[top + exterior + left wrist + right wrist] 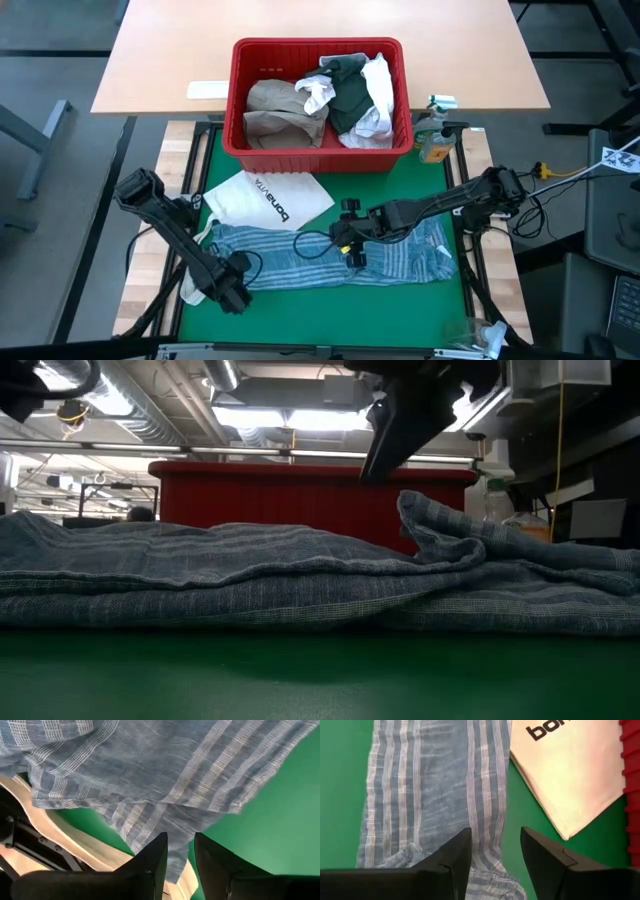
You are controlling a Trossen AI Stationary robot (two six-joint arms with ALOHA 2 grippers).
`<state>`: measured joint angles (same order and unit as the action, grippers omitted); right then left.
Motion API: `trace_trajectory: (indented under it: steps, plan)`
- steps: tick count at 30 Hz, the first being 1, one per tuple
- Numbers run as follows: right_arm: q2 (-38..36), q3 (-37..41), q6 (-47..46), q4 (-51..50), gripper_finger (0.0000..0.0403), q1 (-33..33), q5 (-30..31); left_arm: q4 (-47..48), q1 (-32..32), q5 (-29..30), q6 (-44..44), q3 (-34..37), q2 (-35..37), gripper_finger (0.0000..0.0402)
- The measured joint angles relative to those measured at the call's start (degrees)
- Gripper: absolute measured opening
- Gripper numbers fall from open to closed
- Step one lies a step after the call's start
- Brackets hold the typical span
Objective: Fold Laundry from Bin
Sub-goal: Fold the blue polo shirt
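Note:
A blue-striped cloth lies spread in a long band across the green mat, and its right end is rucked up in a fold. My left gripper points down over the cloth's near left corner. It is open by a narrow gap, and I cannot tell whether it touches the cloth. My right gripper hangs open above the middle of the cloth, clear of it. The red bin at the far side holds tan, white and dark laundry.
A white tote bag with black lettering lies flat between the bin and the cloth. One of its straps runs under the cloth's left end. A bottle stands right of the bin. Bare green mat shows along the near edge.

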<state>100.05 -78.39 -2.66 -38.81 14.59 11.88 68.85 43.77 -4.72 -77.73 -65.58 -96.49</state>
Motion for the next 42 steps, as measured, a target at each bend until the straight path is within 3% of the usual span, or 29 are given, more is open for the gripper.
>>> trace_trajectory:
  steps: [10, 19, 32, 42]
  plan:
    - [0.00, 0.00, 0.02, -0.10, 0.0170, 0.00, -1.18, -4.24, -1.38, 0.08, 8.39, 1.00, 0.00, 0.0183]
    - [0.00, 0.00, 0.00, -0.17, 0.0170, 0.00, -1.33, -13.37, 2.05, 10.95, 19.40, 1.01, -0.02, 0.0231]
    - [0.00, 0.00, -0.04, -0.15, 0.0170, 0.01, -2.83, -13.98, 3.96, 10.00, 19.36, 5.56, -1.84, 0.0238]
    - [0.00, 0.02, -0.02, -0.12, 0.0170, 0.00, -3.85, -22.90, 3.63, 9.26, 19.85, 13.83, -1.36, 0.0227]
